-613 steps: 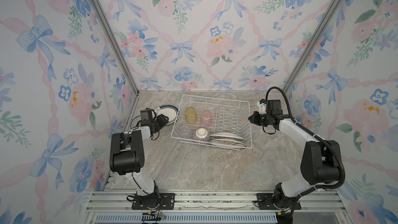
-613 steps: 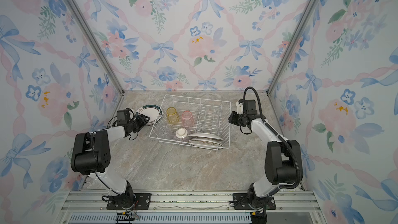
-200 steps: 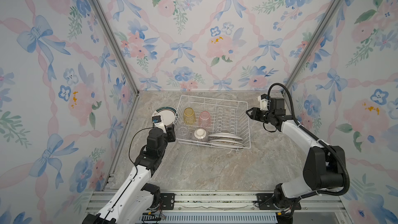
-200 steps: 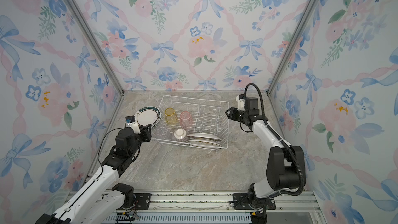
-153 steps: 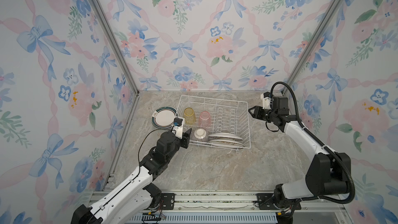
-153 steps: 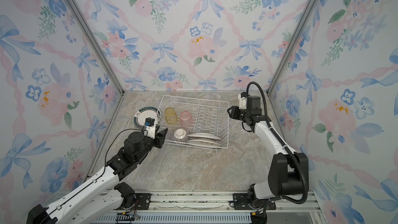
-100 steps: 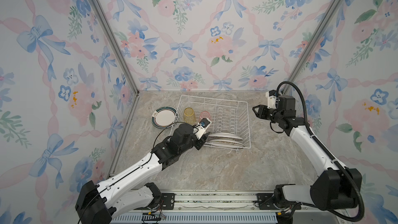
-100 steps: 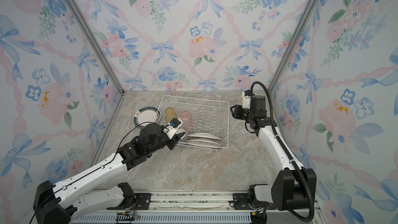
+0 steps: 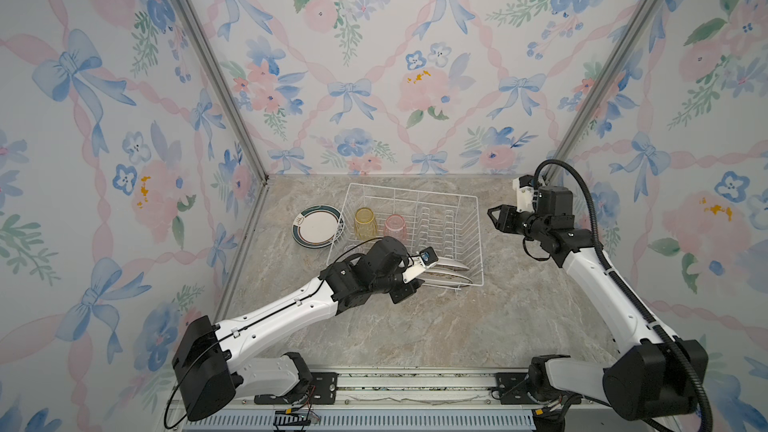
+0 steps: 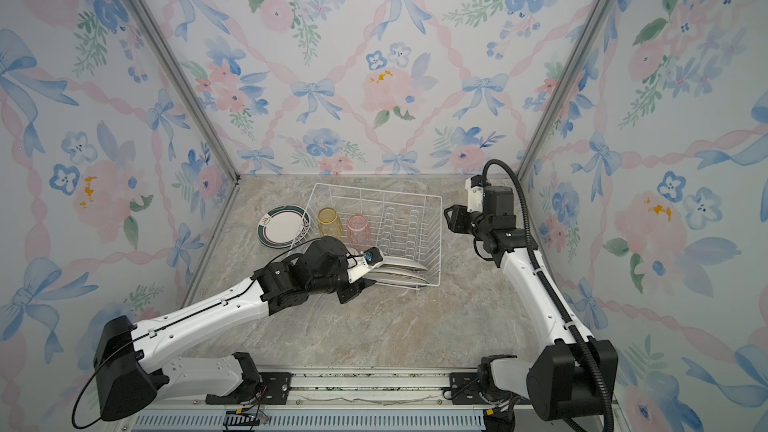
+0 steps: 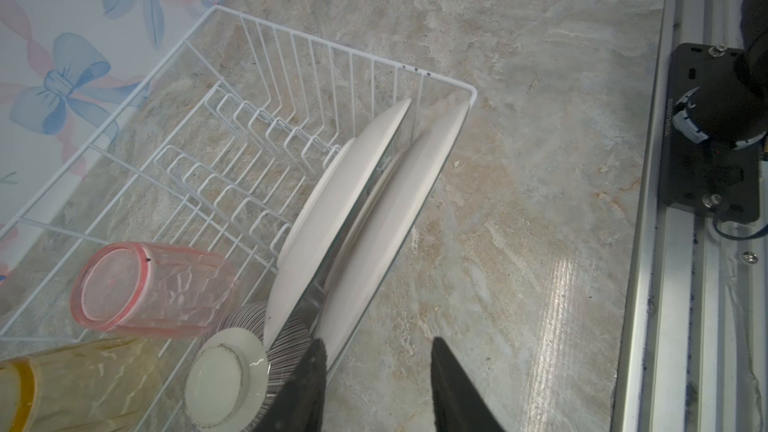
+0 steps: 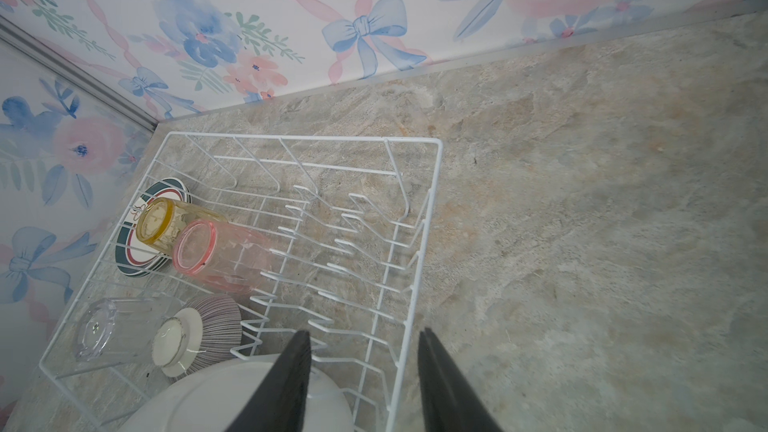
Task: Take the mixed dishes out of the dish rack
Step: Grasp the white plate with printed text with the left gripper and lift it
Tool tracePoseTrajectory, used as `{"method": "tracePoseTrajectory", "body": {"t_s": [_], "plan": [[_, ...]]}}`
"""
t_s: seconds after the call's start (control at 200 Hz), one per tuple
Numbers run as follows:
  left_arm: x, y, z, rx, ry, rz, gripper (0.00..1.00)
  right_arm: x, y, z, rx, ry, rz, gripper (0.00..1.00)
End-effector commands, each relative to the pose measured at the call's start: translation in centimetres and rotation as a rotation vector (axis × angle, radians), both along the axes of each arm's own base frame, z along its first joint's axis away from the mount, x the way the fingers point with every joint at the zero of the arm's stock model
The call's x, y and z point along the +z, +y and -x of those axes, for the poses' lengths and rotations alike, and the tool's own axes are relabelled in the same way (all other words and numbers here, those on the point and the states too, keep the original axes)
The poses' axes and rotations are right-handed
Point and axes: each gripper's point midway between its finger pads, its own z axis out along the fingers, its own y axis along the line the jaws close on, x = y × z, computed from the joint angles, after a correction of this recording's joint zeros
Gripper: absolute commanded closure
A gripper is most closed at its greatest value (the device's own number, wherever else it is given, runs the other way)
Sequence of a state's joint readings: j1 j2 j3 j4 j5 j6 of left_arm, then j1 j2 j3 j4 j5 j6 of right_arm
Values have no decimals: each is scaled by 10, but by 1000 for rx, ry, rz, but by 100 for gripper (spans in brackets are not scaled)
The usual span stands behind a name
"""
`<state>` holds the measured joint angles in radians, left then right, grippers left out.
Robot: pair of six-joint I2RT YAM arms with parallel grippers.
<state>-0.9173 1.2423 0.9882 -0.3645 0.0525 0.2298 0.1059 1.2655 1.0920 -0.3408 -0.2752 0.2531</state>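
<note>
Floral wallpaper with blue bows and pink blooms closes in three sides of the cell, and a grey-beige marbled tabletop (image 9: 415,326) lies under both arms. From my station I see the large white wire dish rack (image 9: 436,218) towards the back of the table in both top views. Its left half holds a yellow translucent tumbler (image 9: 365,222) and a pink translucent tumbler (image 9: 395,227) side by side, both base up. Nearer the arms' bases, a clear tumbler (image 12: 112,328) stands just beside a small ribbed purplish bowl (image 12: 208,326) that is turned foot up. Some round white plates (image 11: 345,209) stand on edge at the rack's near end, leaning towards its near wall. I count two in the left wrist view and cannot be sure of more. One round white plate with a green rim (image 9: 318,226) lies flat on the table just outside the rack's left side.

The left gripper (image 11: 376,342) sits low at the rack's near left corner, its black fingers parted with only tabletop, rim wire and a plate's edge showing between them. One finger is just beside the bowl and the front plate's edge; I cannot tell whether it touches. The right gripper (image 12: 365,331) hangs by the rack's right side, its fingers likewise apart and holding nothing, looking down over the upright prongs (image 12: 332,251).
</note>
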Motion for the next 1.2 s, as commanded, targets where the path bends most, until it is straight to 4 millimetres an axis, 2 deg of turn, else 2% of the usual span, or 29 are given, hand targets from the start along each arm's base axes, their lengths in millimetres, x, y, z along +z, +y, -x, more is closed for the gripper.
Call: {"method": "tracePoseTrajectory", "body": {"t_s": [0.0, 0.36, 0.48, 0.59, 0.9, 1.065, 1.09, 1.195], "plan": [[-7, 3, -1, -10, 0, -59, 59, 2, 2, 7, 13, -5, 12, 55], [-14, -6, -21, 7, -46, -122, 64, 4, 5, 13, 27, -13, 12, 55], [-12, -12, -23, -4, -55, -110, 65, 3, 5, 14, 29, -12, 14, 55], [-15, -17, -25, -17, -43, -113, 72, 2, 5, 14, 31, -9, 19, 55], [-25, -28, -29, -37, -18, -129, 75, 0, 5, 17, 37, -8, 26, 56], [-22, -31, -34, -35, -30, -126, 88, -1, 4, 18, 36, -7, 32, 56], [-22, -31, -35, -35, -32, -126, 93, -1, 4, 18, 37, -8, 33, 56], [-22, -31, -37, -33, -34, -123, 95, -2, 3, 19, 37, -6, 37, 56]]}}
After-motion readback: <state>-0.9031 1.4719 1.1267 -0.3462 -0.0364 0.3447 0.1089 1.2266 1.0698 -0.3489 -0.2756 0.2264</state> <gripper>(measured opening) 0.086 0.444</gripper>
